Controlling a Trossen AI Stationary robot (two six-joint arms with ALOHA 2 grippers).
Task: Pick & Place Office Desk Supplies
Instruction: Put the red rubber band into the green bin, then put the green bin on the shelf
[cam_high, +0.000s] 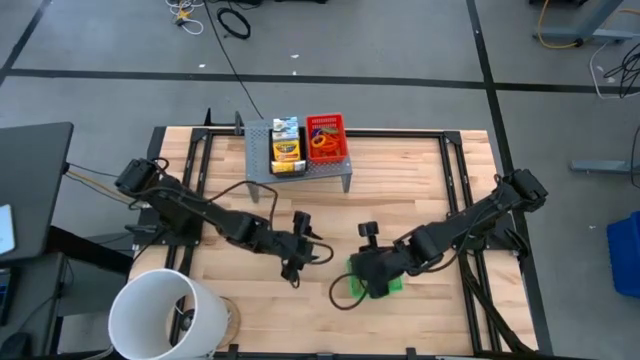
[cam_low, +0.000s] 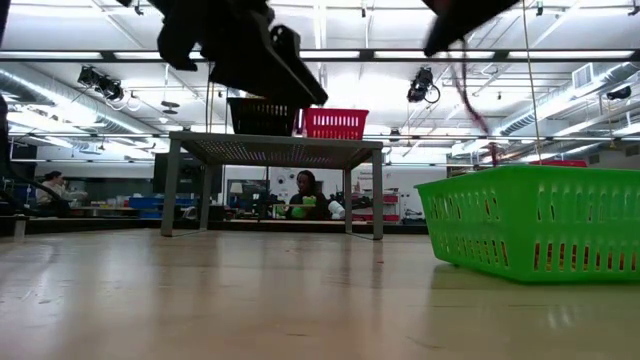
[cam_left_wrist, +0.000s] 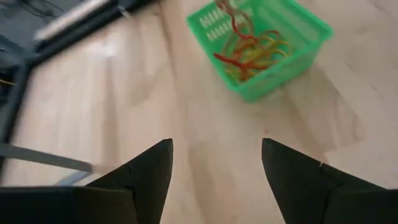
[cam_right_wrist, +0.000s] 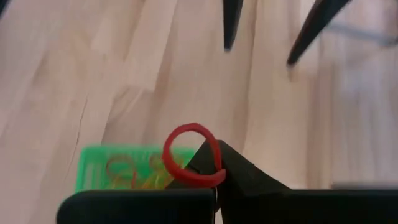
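A green mesh tray (cam_high: 378, 286) stands on the wooden table near the front. Red, orange and yellow rubber bands (cam_left_wrist: 252, 48) lie in it. My right gripper (cam_right_wrist: 214, 175) hovers over the tray, shut on a red rubber band (cam_right_wrist: 186, 152). My left gripper (cam_left_wrist: 214, 155) stands open to the tray's left, above bare wood, with nothing between its fingers. At the back, a yellow-green crayon box (cam_high: 287, 148) and a red mesh tray (cam_high: 326, 138) sit on the grey riser (cam_high: 345, 170). A black tray (cam_low: 262, 115) shows there in the low view. My right gripper pinches the red rubber band at one spot of its loop (cam_right_wrist: 210, 179) between its two shut fingers. The fingers slant down from the table's right. The rest of the loop curls free past the fingertips, clear of the tray; a thin strand (cam_low: 468, 95) dangles in the low view.
A big white bucket (cam_high: 165, 315) lies at the table's front left corner. The riser stands at the back middle. Bare wood lies between the riser and the two grippers.
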